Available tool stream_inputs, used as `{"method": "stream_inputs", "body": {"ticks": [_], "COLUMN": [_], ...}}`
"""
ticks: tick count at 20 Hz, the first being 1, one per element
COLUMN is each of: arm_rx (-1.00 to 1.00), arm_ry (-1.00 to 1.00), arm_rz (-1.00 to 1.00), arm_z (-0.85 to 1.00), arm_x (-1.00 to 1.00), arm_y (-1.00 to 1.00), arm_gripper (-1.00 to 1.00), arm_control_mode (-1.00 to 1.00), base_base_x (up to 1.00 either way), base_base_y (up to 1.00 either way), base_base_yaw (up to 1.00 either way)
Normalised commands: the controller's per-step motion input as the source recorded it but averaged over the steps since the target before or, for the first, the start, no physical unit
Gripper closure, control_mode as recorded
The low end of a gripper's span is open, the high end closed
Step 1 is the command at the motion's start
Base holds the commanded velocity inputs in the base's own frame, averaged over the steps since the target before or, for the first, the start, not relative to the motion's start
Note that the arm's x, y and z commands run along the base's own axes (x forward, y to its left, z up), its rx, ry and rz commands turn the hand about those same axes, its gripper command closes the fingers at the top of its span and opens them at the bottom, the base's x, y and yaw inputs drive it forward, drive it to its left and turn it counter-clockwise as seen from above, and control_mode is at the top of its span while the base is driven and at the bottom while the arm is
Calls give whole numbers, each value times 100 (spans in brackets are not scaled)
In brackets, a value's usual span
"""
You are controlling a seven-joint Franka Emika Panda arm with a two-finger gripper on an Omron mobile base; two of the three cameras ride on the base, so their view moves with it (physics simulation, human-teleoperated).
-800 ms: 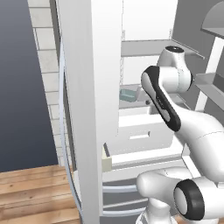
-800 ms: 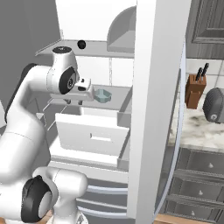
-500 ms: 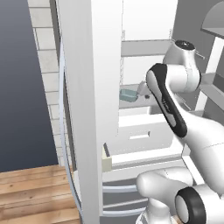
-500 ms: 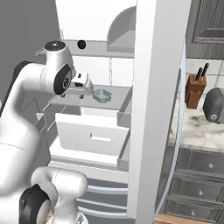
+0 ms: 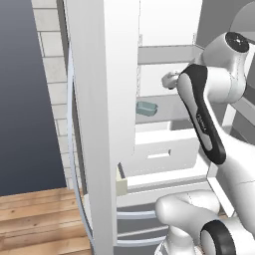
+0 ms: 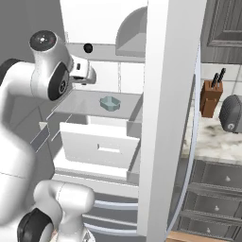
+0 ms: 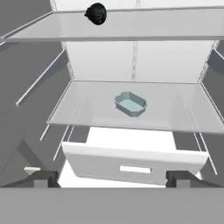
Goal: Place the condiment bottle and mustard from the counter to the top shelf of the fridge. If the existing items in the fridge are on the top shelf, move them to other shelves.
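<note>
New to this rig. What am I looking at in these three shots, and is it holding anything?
It is a rendered kitchen with a white robot arm on a driving base, facing an open fridge. Two pictures come from cameras on the base, behind the arm to its left and right. The third looks along the claw, whose two dark fingertips stand wide apart and hold nothing. Inside the fridge, a small black object sits on the top shelf. A teal dish sits on the shelf below, above a pulled-out drawer. In the right base view, a knife block stands on the counter.

Pale brick wall (image 5: 50, 74), wooden plank floor (image 5: 35, 219) and a knife block (image 6: 210, 97) beside dark cabinets (image 6: 222, 23).
</note>
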Motion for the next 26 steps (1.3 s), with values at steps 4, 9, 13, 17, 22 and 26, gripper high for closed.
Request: {"method": "stream_inputs", "body": {"ticks": [4, 9, 13, 17, 22, 26], "arm_rx": [0, 4, 6, 1, 0, 0], "arm_ry": [-13, -20, -15, 0, 4, 4], "arm_rz": [0, 1, 0, 0, 1, 4], "arm_z": [60, 29, 2, 1, 0, 0], "arm_x": [41, 69, 96, 96, 80, 75], "arm_y": [19, 25, 24, 21, 16, 6], "arm_gripper": [-100, -100, -100, -100, -100, -100], "arm_control_mode": [-100, -100, -100, -100, -100, -100], "base_base_x": [0, 0, 0, 0, 0, 0], "base_base_y": [0, 0, 0, 0, 0, 0], "base_base_yaw": [0, 0, 0, 0, 0, 0]}}
